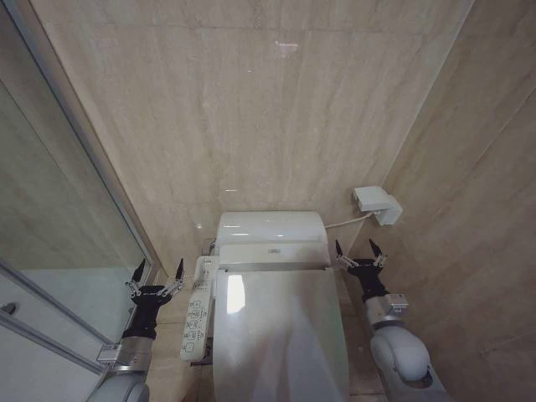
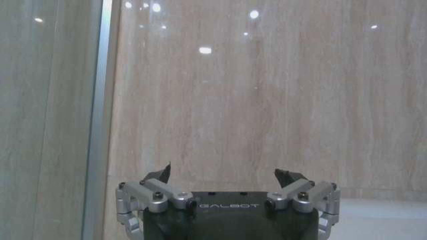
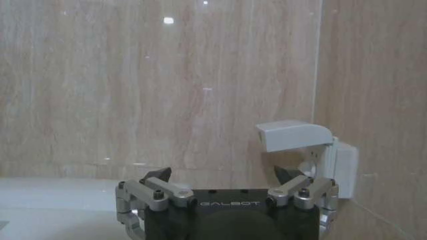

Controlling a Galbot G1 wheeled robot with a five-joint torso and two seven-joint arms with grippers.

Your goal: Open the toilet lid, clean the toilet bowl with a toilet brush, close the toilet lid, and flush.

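Observation:
The toilet lid [image 1: 280, 335] is a glossy white oval cover lying shut over the toilet, low in the centre of the head view; the toilet bowl is hidden under it. The toilet brush is out of view. My left gripper [image 1: 156, 272] hangs open in the air to the left of the toilet, beside the control panel, holding nothing. It faces the beige wall in the left wrist view [image 2: 227, 174]. My right gripper [image 1: 358, 250] stands open and empty to the right of the tank; the right wrist view [image 3: 223, 173] has it pointing toward the wall.
A white tank unit [image 1: 270, 238] sits behind the lid. A long white control panel [image 1: 198, 318] runs along the toilet's left side. A white wall box [image 1: 377, 204] with a cable is mounted on the right wall [image 3: 297, 136]. A glass shower partition [image 1: 59, 226] stands at the left.

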